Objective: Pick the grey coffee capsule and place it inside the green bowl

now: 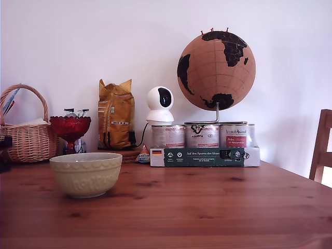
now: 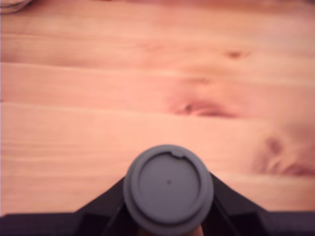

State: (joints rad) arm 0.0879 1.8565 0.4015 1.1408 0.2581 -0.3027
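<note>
Gripper (image 2: 168,216) jaws clamped on grey capsule (image 2: 168,189) over bare table (image 2: 147,88), green bowl (image 1: 86,174) well clear — red dish (image 1: 70,127), basket (image 1: 28,137) behind

open wooden table (image 1: 207,207) foreground, green bowl (image 1: 86,174) exterior view's left, clutter along back wall

Legible markings: one printed line and a flag on the carton; all else unreadable.
The dark green cardboard carton (image 1: 204,156) under the three tins (image 1: 202,136) carries a German flag emblem at the exterior view's left end and white text beginning "Auf den Spuren der Ahnen", its last word uncertain; smaller print beneath is illegible. Tin labels show print too small to read. The yellow bag (image 1: 116,114) bears a label, unreadable. The grey coffee capsule (image 2: 168,188) carries no lettering.
</note>
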